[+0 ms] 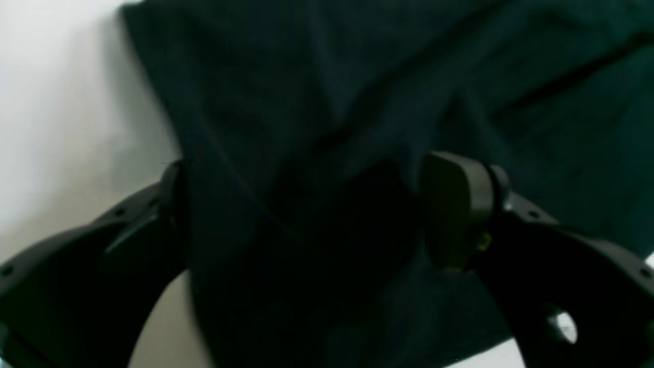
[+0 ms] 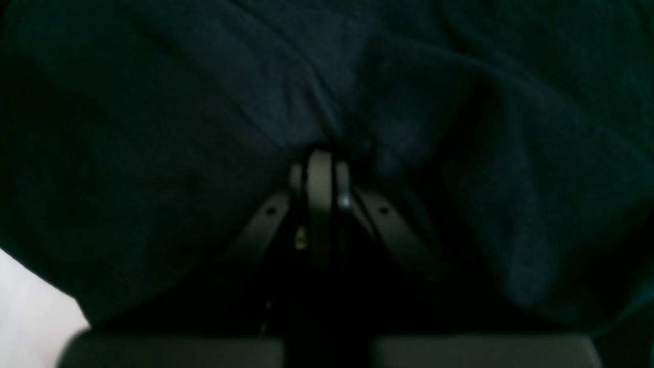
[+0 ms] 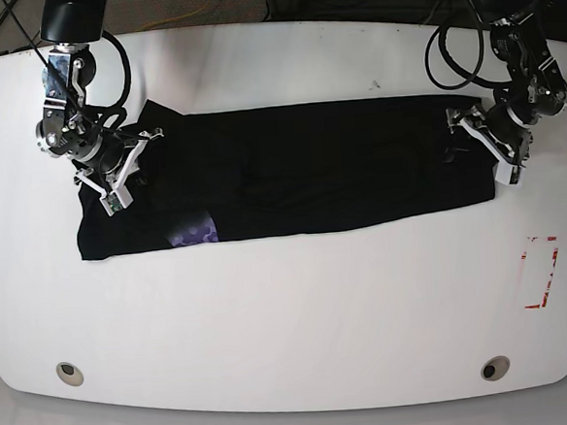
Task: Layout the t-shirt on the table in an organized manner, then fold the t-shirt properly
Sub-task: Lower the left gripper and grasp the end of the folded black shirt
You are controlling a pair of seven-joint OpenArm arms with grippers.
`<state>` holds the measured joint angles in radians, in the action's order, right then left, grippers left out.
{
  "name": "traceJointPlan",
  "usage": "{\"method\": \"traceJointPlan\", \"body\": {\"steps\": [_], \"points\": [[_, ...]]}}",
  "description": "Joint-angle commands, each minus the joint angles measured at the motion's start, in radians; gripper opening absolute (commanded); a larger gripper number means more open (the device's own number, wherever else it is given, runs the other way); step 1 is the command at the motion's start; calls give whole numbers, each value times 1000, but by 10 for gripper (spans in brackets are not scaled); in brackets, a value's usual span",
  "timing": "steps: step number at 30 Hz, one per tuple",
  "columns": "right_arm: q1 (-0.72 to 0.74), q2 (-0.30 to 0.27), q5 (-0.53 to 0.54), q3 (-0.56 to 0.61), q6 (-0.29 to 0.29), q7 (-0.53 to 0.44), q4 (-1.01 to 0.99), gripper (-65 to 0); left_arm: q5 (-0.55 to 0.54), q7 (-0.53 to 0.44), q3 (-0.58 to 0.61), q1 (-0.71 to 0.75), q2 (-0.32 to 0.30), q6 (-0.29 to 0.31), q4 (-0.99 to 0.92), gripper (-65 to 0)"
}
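Note:
The black t-shirt (image 3: 310, 172) lies in a long band across the far half of the white table (image 3: 291, 319), with a purple patch (image 3: 193, 233) showing at its near left edge. My right gripper (image 3: 123, 177) is at the shirt's left end; in the right wrist view its fingers (image 2: 321, 174) are shut together, with cloth (image 2: 204, 128) puckering toward their tips. My left gripper (image 3: 480, 140) is at the shirt's right end. Its fingers (image 1: 454, 204) stand wide open over the dark cloth (image 1: 332, 102), which runs between them.
A red rectangular outline (image 3: 541, 272) marks the table's right side. Two round metal inserts (image 3: 69, 373) (image 3: 494, 367) sit near the front edge. Cables hang behind both arms at the far edge.

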<state>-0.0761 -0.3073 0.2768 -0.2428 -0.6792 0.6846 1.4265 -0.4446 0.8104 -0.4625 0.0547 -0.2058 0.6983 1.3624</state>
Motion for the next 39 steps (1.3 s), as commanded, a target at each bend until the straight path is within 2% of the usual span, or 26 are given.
{"method": "traceJointPlan", "body": {"steps": [1,8,10,13,18,21,23,32,39], "points": [[-9,9,-23,12,-19,73,-10,-650,26,57,26,-6,1,0,-10,-109],[-9,9,-23,12,-19,73,-10,-650,25,57,84,-11,1,0,-8,-113],[-9,9,-23,12,-19,73,-10,-650,25,57,84,-11,1,0,-8,-138],[-9,9,-23,12,-19,73,-10,-650,28,57,84,-11,1,0,-8,-258],[-9,9,-23,12,-19,73,-11,-650,28,57,84,-13,1,0,-8,-494],[-8,9,-23,12,-19,73,-11,-650,30,57,84,-13,1,0,-8,-590],[-8,9,-23,12,-19,73,-11,-650,30,57,84,-13,1,0,-8,-621],[-8,9,-27,12,-19,73,-11,-650,40,59,81,-32,-10,0,113,-625],[-11,9,-23,12,-19,73,-8,-650,155,62,81,-32,-25,0,248,-625]]}}
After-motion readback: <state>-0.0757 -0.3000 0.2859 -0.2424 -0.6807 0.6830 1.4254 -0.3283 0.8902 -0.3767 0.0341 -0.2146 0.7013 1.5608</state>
